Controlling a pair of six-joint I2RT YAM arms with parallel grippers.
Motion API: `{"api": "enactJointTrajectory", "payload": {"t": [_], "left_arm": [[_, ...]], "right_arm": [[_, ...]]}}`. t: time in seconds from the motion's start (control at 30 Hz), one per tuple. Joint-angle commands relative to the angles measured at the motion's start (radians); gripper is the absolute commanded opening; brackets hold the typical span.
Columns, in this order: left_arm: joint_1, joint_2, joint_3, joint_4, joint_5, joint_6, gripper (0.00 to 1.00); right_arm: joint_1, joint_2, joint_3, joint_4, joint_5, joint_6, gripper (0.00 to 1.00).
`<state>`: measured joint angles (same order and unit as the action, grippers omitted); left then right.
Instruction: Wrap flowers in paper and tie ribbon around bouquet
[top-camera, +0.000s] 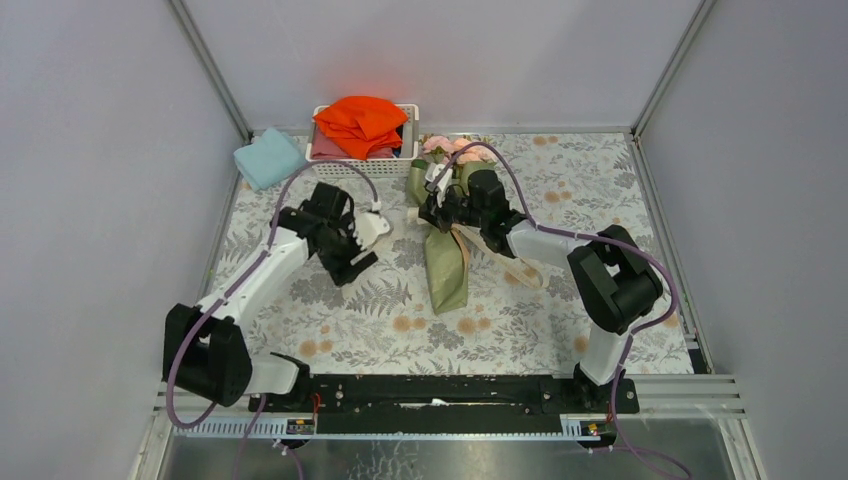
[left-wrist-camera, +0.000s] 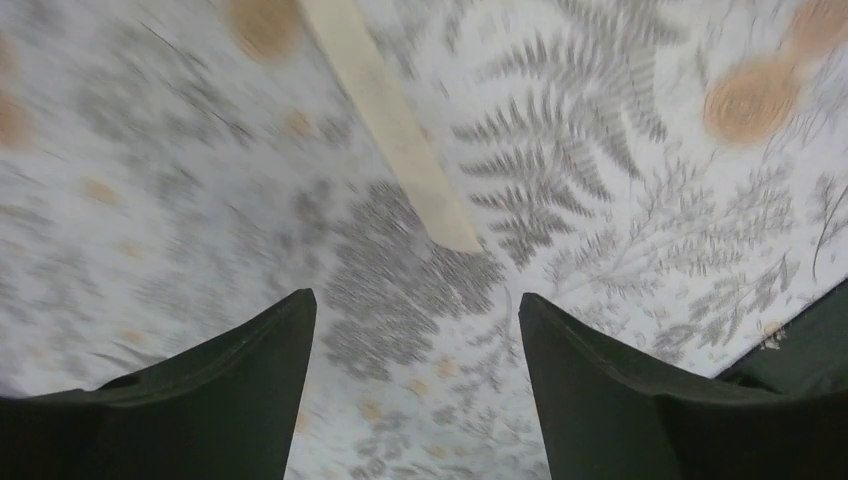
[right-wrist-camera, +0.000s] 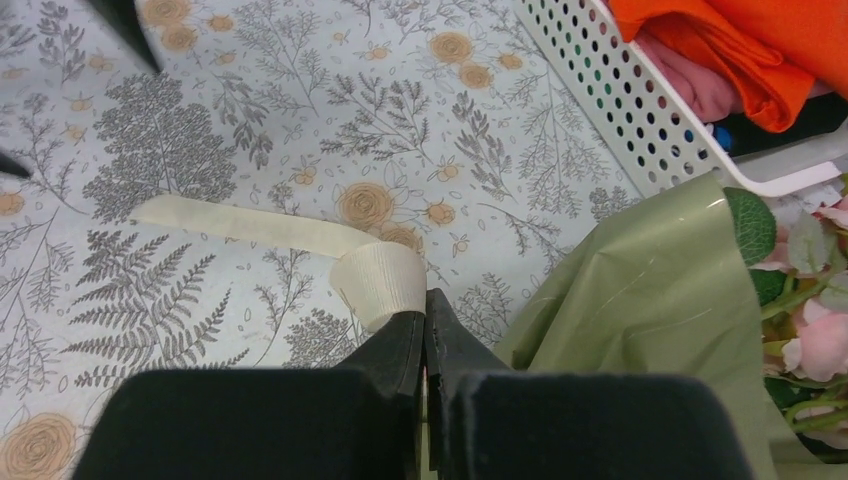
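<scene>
On the fern-printed table (top-camera: 340, 325), the olive-green paper bouquet (top-camera: 447, 268) lies beside a white perforated basket (top-camera: 342, 168). The right gripper (right-wrist-camera: 427, 305) pinches the cream satin ribbon (right-wrist-camera: 250, 225); the left gripper (left-wrist-camera: 415, 297) hangs open over its end.

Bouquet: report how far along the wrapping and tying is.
Done: flowers sit wrapped in the paper cone. In hand: right gripper is shut on the ribbon; left gripper is open above its free end. Left: tying the ribbon around the bouquet; no knot shows.
</scene>
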<state>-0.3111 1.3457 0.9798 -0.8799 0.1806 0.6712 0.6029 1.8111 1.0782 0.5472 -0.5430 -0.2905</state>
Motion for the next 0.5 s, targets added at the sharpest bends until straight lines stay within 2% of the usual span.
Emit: {"api": "enactJointTrajectory", "payload": {"t": [0.0, 0.1, 0.2, 0.27, 0.37, 0.47], "left_arm": [[-0.006, -0.028, 0.209, 0.109, 0.207, 0.078, 0.81], [-0.009, 0.059, 0.236, 0.304, 0.395, -0.019, 0.81], [-0.007, 0.22, 0.277, 0.405, 0.52, -0.046, 0.83], [0.015, 0.25, 0.216, 0.551, 0.594, -0.099, 0.89], [0.021, 0.257, 0.126, 0.837, 0.66, -0.223, 0.94], [0.021, 0.3, 0.078, 1.11, 0.654, -0.419, 0.91]], "right_arm": [[-0.002, -0.051, -0.018, 0.117, -0.058, 0.016, 0.0], [-0.002, -0.055, -0.008, 0.117, -0.092, 0.015, 0.0], [-0.002, -0.085, -0.016, 0.112, -0.096, 0.021, 0.0], [-0.002, -0.101, -0.03, 0.124, -0.099, 0.015, 0.0], [-0.003, -0.1, -0.02, 0.091, -0.092, -0.009, 0.0], [-0.009, -0.094, -0.031, 0.109, -0.107, 0.007, 0.0]]}}
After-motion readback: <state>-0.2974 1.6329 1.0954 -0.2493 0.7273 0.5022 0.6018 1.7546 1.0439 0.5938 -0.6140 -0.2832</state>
